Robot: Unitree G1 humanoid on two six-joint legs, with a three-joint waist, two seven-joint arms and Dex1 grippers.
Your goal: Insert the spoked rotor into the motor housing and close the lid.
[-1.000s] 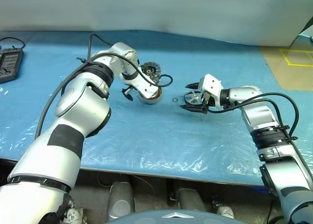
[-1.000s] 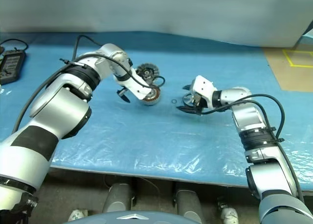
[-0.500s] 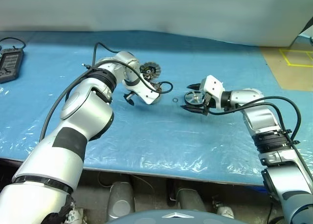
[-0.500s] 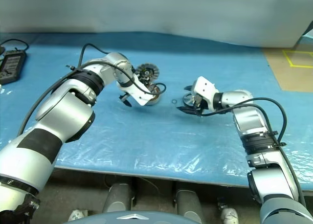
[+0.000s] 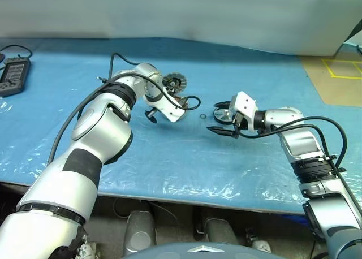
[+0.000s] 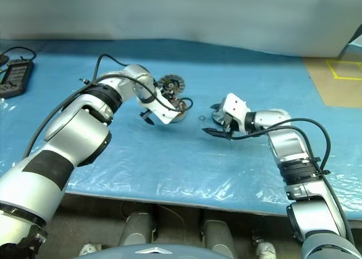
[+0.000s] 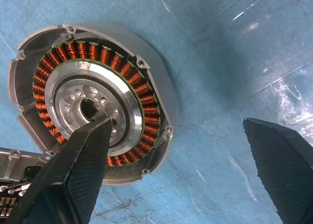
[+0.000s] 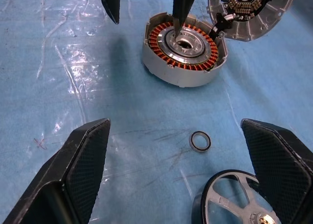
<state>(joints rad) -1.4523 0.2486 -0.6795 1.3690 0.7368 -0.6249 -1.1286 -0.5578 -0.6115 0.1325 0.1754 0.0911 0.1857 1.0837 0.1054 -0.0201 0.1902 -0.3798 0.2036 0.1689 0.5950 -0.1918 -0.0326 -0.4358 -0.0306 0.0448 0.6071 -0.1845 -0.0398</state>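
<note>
Looking down, you see the motor housing (image 8: 180, 49), copper coils ringing a silver hub, under your spread left gripper (image 7: 181, 155). Its ribbed lid (image 8: 252, 9) lies touching behind. Your right gripper (image 8: 178, 170) gapes empty beside the spoked rotor (image 8: 239, 199) and a small ring (image 8: 200, 141) on crinkled blue plastic sheet (image 5: 186, 157).

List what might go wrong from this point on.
1. The left pincer hangs open over the copper-wound housing, one finger above its hub; coming down, it may scrape the windings.
2. The small loose ring lies between the housing and the spoked wheel; the open right pincer might knock it away.
3. The lid leans at the housing's rim and may get bumped.
</note>
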